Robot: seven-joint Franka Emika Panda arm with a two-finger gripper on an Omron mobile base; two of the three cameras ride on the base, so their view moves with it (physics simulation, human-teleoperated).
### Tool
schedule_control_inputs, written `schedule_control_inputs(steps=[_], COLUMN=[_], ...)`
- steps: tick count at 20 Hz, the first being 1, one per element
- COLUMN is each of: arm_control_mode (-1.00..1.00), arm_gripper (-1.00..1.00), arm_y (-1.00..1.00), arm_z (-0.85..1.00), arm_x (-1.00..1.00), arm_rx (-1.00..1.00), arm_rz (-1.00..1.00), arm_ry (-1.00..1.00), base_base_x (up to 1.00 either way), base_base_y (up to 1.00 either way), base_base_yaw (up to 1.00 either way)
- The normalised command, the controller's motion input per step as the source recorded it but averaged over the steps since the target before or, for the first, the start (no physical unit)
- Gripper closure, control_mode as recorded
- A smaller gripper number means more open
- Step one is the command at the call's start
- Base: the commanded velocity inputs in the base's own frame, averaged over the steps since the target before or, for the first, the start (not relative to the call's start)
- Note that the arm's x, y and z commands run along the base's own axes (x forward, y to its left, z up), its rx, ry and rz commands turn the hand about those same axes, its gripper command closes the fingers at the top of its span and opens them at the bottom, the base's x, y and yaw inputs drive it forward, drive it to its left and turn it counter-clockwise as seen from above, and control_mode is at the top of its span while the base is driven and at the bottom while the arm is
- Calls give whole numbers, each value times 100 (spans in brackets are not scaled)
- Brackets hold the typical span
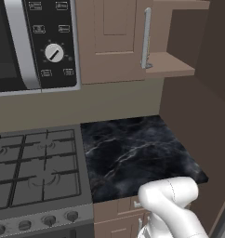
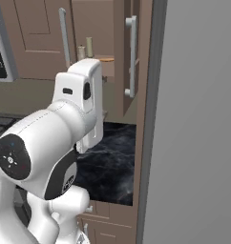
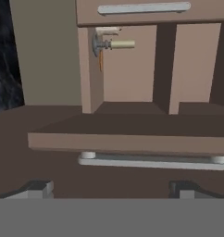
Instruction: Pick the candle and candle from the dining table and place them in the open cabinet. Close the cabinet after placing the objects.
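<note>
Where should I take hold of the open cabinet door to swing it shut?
Probably its silver bar handle, mid-length, coming straight at the cabinet door's outer face. The bar stands off the panel on two posts, leaving finger room behind. It runs in line with the open end effector's two tips, so roll the hand a quarter turn first.

Cabinet [image 1: 179, 56] open; shelf front bare in left base view. Open door [image 3: 127, 141] edge-on right before fingertips [image 3: 37, 189] in hand view, its bar handle [image 3: 153, 161] just ahead, blocking straight path. Beyond door, opening free except stick candle [image 3: 115, 44] on dish base, second whitish candle and flat orange item at one side. Black counter [image 1: 137, 153] below bare, w/ stove [image 1: 35, 176] beside. Grey wall [image 2: 198, 119] hems in right side.
</note>
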Motion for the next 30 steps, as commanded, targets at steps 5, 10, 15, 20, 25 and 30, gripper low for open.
schedule_control_inputs(steps=[5,10,15,20,25,30], arm_control_mode=[-100,-100,-100,-100,-100,-100], arm_gripper=[-100,-100,-100,-100,-100,-100], arm_y=[-5,0,-13,-6,-6,-16], arm_z=[-6,-9,-5,-5,-5,-3], arm_x=[15,30,6,1,15,17], arm_rx=[0,0,2,1,0,1], arm_rz=[0,0,4,2,0,0], arm_ry=[0,0,-1,-1,0,0], base_base_x=[0,0,0,0,0,0], base_base_y=[0,0,0,0,0,0], base_base_yaw=[0,0,0,0,0,0])
